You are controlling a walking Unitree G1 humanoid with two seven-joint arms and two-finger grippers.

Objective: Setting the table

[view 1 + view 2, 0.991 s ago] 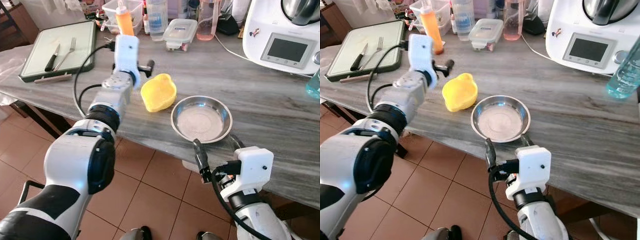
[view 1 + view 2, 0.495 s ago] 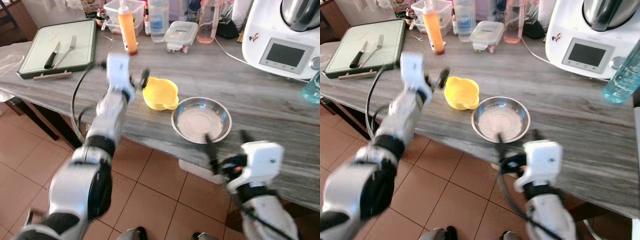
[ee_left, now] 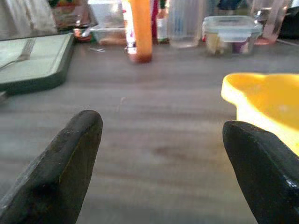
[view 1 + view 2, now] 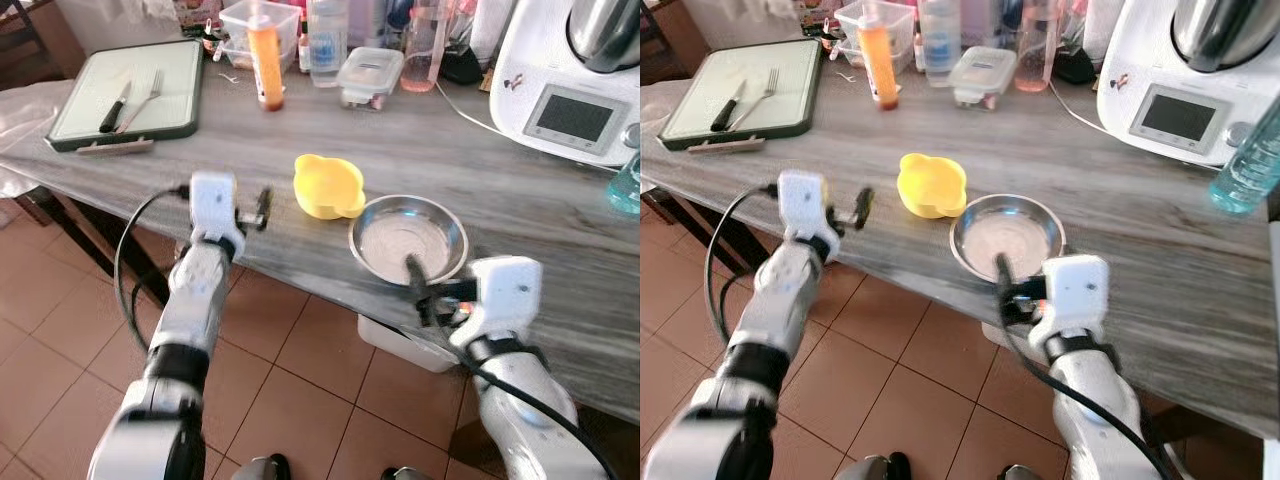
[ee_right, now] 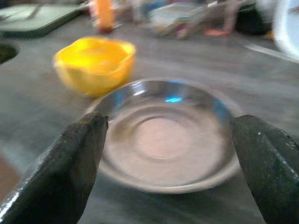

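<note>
The right gripper [image 4: 418, 285] hovers at the near rim of the steel bowl [image 4: 408, 240] on the grey surface [image 4: 540, 210]; the left gripper [image 4: 262, 208] hangs at the surface's edge, near the yellow bowl [image 4: 328, 186]. In the left wrist view its fingers [image 3: 60, 168] are spread wide, holding nothing. In the right wrist view the wide-apart fingers [image 5: 70, 163] frame the steel bowl, empty.

The left gripper [image 4: 262, 208] let go of the yellow bowl [image 4: 327, 186] and pulled back to the table edge. Its fingers are open now. The bowl sits upright on the table. The right gripper [image 4: 1002, 272] stayed at the metal plate [image 4: 1008, 240].
</note>
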